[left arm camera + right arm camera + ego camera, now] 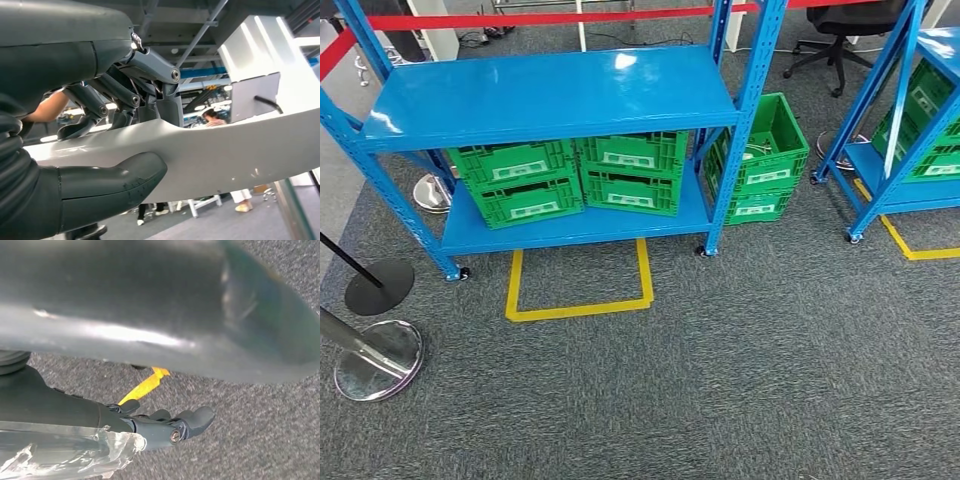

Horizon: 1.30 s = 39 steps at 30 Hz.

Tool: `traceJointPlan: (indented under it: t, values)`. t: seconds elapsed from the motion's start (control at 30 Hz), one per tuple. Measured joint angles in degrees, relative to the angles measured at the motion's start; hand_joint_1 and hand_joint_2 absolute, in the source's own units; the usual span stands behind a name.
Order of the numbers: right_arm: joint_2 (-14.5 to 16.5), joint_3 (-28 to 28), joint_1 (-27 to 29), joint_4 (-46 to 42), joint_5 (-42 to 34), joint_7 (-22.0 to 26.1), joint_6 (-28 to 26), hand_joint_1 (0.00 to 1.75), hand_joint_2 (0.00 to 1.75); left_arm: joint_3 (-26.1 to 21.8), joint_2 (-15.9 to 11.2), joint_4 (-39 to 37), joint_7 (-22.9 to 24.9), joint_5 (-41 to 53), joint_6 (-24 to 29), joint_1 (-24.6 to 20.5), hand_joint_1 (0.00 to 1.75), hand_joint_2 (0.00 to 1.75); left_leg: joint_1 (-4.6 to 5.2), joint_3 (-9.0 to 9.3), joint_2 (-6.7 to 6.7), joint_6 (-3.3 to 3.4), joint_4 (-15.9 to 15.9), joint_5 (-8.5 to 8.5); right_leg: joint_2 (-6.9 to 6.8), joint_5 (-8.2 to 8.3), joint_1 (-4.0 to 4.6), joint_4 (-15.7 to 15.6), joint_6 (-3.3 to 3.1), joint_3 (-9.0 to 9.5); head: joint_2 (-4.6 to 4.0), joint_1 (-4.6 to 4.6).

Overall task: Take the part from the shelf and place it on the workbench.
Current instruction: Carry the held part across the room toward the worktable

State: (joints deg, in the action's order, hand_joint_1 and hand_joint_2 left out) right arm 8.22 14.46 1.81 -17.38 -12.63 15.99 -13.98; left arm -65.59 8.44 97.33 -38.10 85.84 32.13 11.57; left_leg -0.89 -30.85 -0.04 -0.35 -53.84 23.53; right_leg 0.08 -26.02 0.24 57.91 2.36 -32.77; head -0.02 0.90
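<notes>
Clearly the left robot hand [113,145] grips a long pale part [226,155] between thumb and fingers; the right robot hand [158,425] lies against it, grip unclear. Ahead stands a blue shelf [546,95] holding green crates [569,175].

A big blurry grey shape [151,305] hides much of the floor. The second shelf [916,150] and the office chair [848,30] are cut off by the picture's edge.
</notes>
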Motion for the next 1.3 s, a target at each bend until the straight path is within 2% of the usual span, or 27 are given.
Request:
traceJointPlan:
  t: [0.1,0.13,0.17,0.2,0.23,0.3,0.37,0.43,0.5,0.57,0.63,0.67,0.7,0.77,0.83,0.87,0.9,0.93,0.97,1.03,1.1,1.13,1.17,1.2,1.23,1.27,1.3]
  values:
    - [-1.48,0.77,0.82,0.11,0.56,-0.3,1.46,0.0,0.0,-0.62,-0.12,-0.42,0.0,0.01,0.23,-0.03,1.75,1.75,-0.23,-0.34,-0.55,0.22,0.18,-0.36,0.04,-6.23,-0.33,10.15,0.73,-4.19,0.0,0.32]
    - [-2.02,1.09,1.12,0.18,0.86,-0.36,2.07,0.0,0.0,-0.85,-0.12,-0.55,0.0,-0.01,0.23,0.01,1.75,1.75,-0.27,-0.51,-0.87,0.16,0.16,-0.45,0.04,-7.63,-0.48,13.43,0.89,-5.44,0.0,0.34]
    - [-2.61,1.4,1.46,0.25,1.17,-0.37,2.76,0.0,0.0,-1.07,-0.13,-0.62,0.0,-0.03,0.2,0.06,1.75,1.75,-0.34,-0.64,-1.29,0.02,0.13,-0.54,0.05,-7.95,-0.6,14.87,1.05,-5.78,0.0,0.34]
    - [-3.29,1.72,1.8,0.31,1.51,-0.34,3.5,0.0,0.0,-1.34,-0.13,-0.64,0.0,-0.07,0.09,0.1,1.75,1.75,-0.46,-0.71,-1.79,-0.16,0.1,-0.63,0.1,-7.13,-0.75,13.89,1.2,-4.9,0.0,0.34]
    - [-4.05,2.03,2.13,0.38,1.84,-0.25,4.22,0.0,0.0,-1.63,-0.14,-0.64,0.0,-0.14,-0.1,0.16,1.75,1.75,-0.62,-0.74,-2.31,-0.42,0.03,-0.71,0.37,-5.47,-0.97,10.67,1.38,-2.88,0.0,0.33]
    - [-5.49,2.66,2.66,0.64,2.5,0.09,5.63,0.0,0.0,-2.2,-0.24,-0.36,0.0,-0.4,-0.81,0.47,1.75,1.75,-0.81,-0.91,-3.37,-1.15,-0.31,-0.75,2.37,-2.76,-1.45,2.34,1.7,1.9,0.0,0.4]
    - [-6.77,3.3,3.09,1.03,3.09,0.47,6.86,0.0,0.0,-2.68,-0.38,0.43,0.0,-0.85,-1.65,1.04,1.75,1.75,-0.82,-1.24,-4.3,-1.95,-0.62,-0.87,3.53,-2.3,-1.49,-1.19,1.09,3.87,0.0,0.38]
    - [-7.9,3.86,3.48,1.36,3.4,0.65,7.57,0.0,0.0,-3.18,-0.44,1.21,0.0,-1.13,-2.21,1.65,1.75,1.75,-0.95,-1.52,-5.26,-2.63,-0.58,-1.22,2.44,-2.38,-1.19,-0.8,-0.16,3.89,0.0,0.32]
    - [-8.68,4.3,3.66,1.54,3.49,0.7,7.81,0.0,0.0,-3.61,-0.44,1.58,0.0,-1.16,-2.45,2.18,1.75,1.75,-1.06,-2.26,-4.38,-3.0,-1.81,-0.34,1.24,-2.15,-1.11,-0.7,-1.16,3.94,0.0,0.25]
    - [-9.37,4.6,3.87,1.71,3.6,0.78,8.21,0.0,0.0,-3.85,-0.43,2.0,0.0,-1.26,-2.84,2.42,1.75,1.75,-0.87,-5.04,-1.94,-3.0,-7.8,3.45,-0.09,-1.84,-0.93,-0.77,-1.89,3.7,0.0,0.03]
    - [-10.35,4.94,4.37,2.1,3.87,0.9,9.23,0.0,0.0,-4.02,-0.37,2.91,0.0,-1.77,-3.89,2.85,1.75,1.75,-0.64,-8.76,-0.79,-2.83,-16.29,7.63,-1.52,-1.73,-0.55,-0.75,-2.19,3.35,0.0,-0.09]
    - [-10.95,5.2,4.67,2.37,4.0,0.97,9.88,0.0,0.0,-4.15,-0.31,3.55,0.0,-2.15,-4.62,3.26,1.75,1.75,-0.55,-9.65,-0.68,-2.66,-18.78,8.43,-2.27,-1.72,-0.38,-0.75,-2.22,3.21,0.0,-0.09]
    - [-11.58,5.48,4.95,2.61,4.08,1.03,10.49,0.0,0.0,-4.34,-0.22,4.26,0.0,-2.53,-5.37,3.75,1.75,1.75,-0.4,-9.39,-0.6,-2.4,-18.97,8.06,-2.99,-1.72,-0.25,-0.74,-2.23,3.13,0.0,-0.09]
    - [-13.16,6.16,5.4,3.16,3.98,1.08,11.53,0.0,0.0,-4.9,0.05,6.08,0.0,-3.15,-6.84,4.82,1.75,1.75,0.09,-5.5,0.7,-1.65,-12.9,5.0,-4.34,-1.83,-0.1,-0.74,-2.13,3.18,0.0,-0.09]
    - [-15.16,6.98,5.84,3.83,3.64,0.96,12.26,0.0,0.0,-5.53,0.4,8.29,0.0,-3.67,-8.2,5.7,1.75,1.75,0.79,-0.93,3.94,-0.88,-5.04,2.72,-5.55,-2.2,0.24,-0.59,-1.69,3.5,0.0,-0.13]
    - [-16.21,7.4,6.05,4.21,3.42,0.84,12.54,0.0,0.0,-5.82,0.62,9.4,0.0,-3.91,-8.74,6.07,1.75,1.75,1.05,0.21,4.93,-0.59,-2.95,2.4,-6.19,-2.4,0.4,-0.56,-1.42,3.78,0.0,-0.15]
    - [-17.16,7.79,6.24,4.52,3.24,0.73,12.76,0.0,0.0,-6.11,0.85,10.34,0.0,-4.07,-9.15,6.42,1.75,1.75,1.24,0.51,5.03,-0.35,-2.16,2.46,-6.89,-2.55,0.53,-0.6,-1.15,4.0,0.0,-0.17]
    - [-17.97,8.12,6.34,4.81,3.13,0.63,12.97,0.0,0.0,-6.4,1.1,11.15,0.0,-4.16,-9.44,6.81,1.75,1.75,1.24,0.39,4.09,-0.02,-2.16,2.38,-7.61,-2.63,0.51,-0.74,-0.88,4.29,0.0,-0.18]
    - [-18.73,8.41,6.36,5.02,3.07,0.56,13.11,0.0,0.0,-6.7,1.34,11.87,0.0,-4.2,-9.6,7.23,1.75,1.75,1.17,0.33,3.38,0.32,-2.06,2.24,-7.39,-2.86,0.42,-0.65,-0.5,4.47,0.0,-0.17]
    - [-19.63,8.8,6.42,5.45,3.05,0.54,13.2,0.0,0.0,-7.17,1.68,13.02,0.0,-4.2,-9.77,7.62,1.75,1.75,0.92,0.21,2.01,1.05,-1.86,1.83,-4.3,-4.74,0.13,1.83,0.22,3.61,0.0,-0.03]
    - [-20.07,9.03,6.53,5.92,3.05,0.55,13.12,0.0,0.0,-7.32,1.96,13.79,0.0,-4.19,-9.84,7.62,1.75,1.75,0.83,-0.1,0.59,1.47,-1.84,1.55,-0.84,-8.63,-0.1,8.92,0.59,0.32,0.0,0.12]
    - [-20.19,9.11,6.59,6.14,3.04,0.53,13.08,0.0,0.0,-7.33,2.11,13.99,0.0,-4.18,-9.88,7.62,1.75,1.75,0.85,-0.28,-0.23,1.58,-1.85,1.46,-0.34,-10.3,-0.13,12.88,0.65,-1.59,0.0,0.13]
    - [-20.26,9.16,6.66,6.34,3.04,0.51,13.05,0.0,0.0,-7.34,2.24,14.14,0.0,-4.17,-9.91,7.66,1.75,1.75,0.87,-0.39,-1.08,1.63,-1.86,1.37,-0.2,-11.0,-0.14,15.53,0.66,-2.92,0.0,0.13]
    - [-20.3,9.17,6.71,6.49,3.03,0.5,13.04,0.0,0.0,-7.35,2.36,14.24,0.0,-4.17,-9.93,7.69,1.75,1.75,0.88,-0.44,-1.94,1.63,-1.87,1.29,-0.15,-10.49,-0.18,16.06,0.64,-3.27,0.0,0.13]
    - [-20.36,9.17,6.75,6.6,3.03,0.49,13.04,0.0,0.0,-7.37,2.48,14.33,0.0,-4.16,-9.95,7.72,1.75,1.75,0.88,-0.41,-2.81,1.57,-1.88,1.22,-0.01,-8.84,-0.24,14.08,0.6,-2.43,0.0,0.14]
    - [-20.46,9.18,6.76,6.66,3.03,0.49,13.03,0.0,0.0,-7.38,2.57,14.41,0.0,-4.16,-9.96,7.74,1.75,1.75,0.86,-0.33,-3.64,1.46,-1.89,1.16,0.57,-6.51,-0.37,10.15,0.55,-0.59,0.0,0.13]
    - [-20.57,9.19,6.75,6.72,3.02,0.49,12.98,0.0,0.0,-7.39,2.64,14.53,0.0,-4.15,-10.0,7.74,1.75,1.75,0.89,-0.3,-4.4,1.28,-1.92,1.08,1.97,-4.71,-0.55,5.79,0.51,1.47,0.0,0.14]
